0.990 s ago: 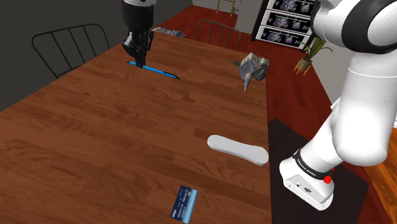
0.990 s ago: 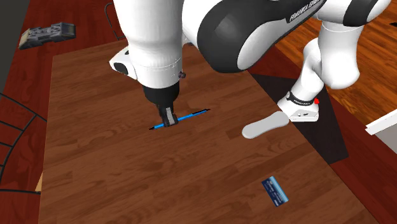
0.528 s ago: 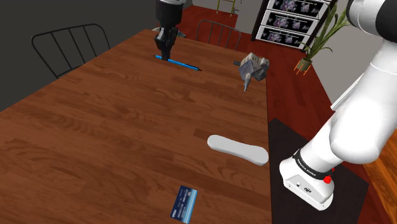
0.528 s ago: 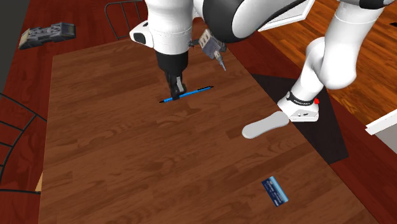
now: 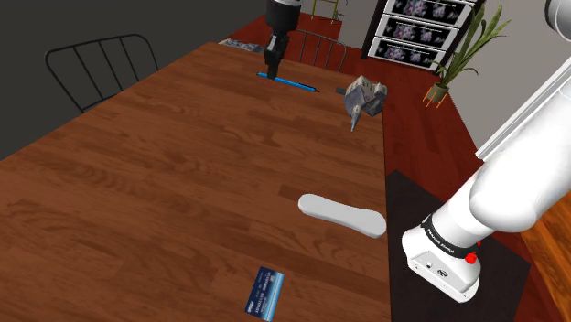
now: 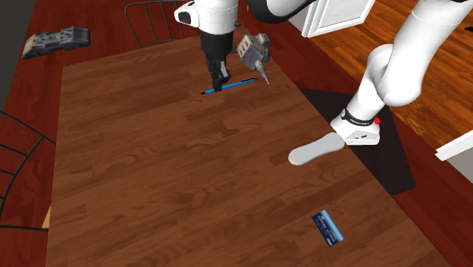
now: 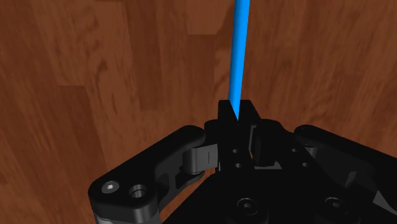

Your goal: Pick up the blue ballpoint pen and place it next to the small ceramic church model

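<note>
the blue pen (image 5: pixel 300 84) is clamped at one end by the tool (image 5: pixel 271 75), upper middle of the shoulder view, near the church model (image 5: pixel 364 95), which could be knocked by the swinging free end.

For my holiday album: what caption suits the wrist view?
Black gripper clasps a blue pen, wooden tabletop beyond.

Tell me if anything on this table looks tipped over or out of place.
The small church model near the edge of the table looks tipped over, its spire pointing sideways along the wood rather than up. The blue pen is clasped in the end effector beside it; nothing else stands out.
</note>
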Robot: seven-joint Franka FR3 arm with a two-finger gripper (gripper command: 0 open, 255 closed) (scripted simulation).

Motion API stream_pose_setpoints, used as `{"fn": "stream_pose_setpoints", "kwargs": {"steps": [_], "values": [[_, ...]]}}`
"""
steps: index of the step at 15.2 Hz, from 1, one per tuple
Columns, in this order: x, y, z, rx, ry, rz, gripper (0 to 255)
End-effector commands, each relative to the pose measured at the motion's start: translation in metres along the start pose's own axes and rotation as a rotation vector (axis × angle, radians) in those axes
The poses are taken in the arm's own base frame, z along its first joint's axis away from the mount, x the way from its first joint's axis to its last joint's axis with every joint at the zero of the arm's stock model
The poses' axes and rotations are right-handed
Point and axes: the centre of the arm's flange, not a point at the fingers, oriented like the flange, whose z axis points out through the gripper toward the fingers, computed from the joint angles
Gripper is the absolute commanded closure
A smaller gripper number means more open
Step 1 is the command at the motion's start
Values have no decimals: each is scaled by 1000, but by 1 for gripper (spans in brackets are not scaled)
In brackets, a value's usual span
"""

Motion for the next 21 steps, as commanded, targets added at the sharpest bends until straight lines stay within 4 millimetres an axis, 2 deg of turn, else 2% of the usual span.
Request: {"fn": "stream_pose_setpoints", "kwargs": {"steps": [1,21], "values": [[-14,23,-4,0,1,-2,255],[-153,246,-23,0,1,-2,255]]}}
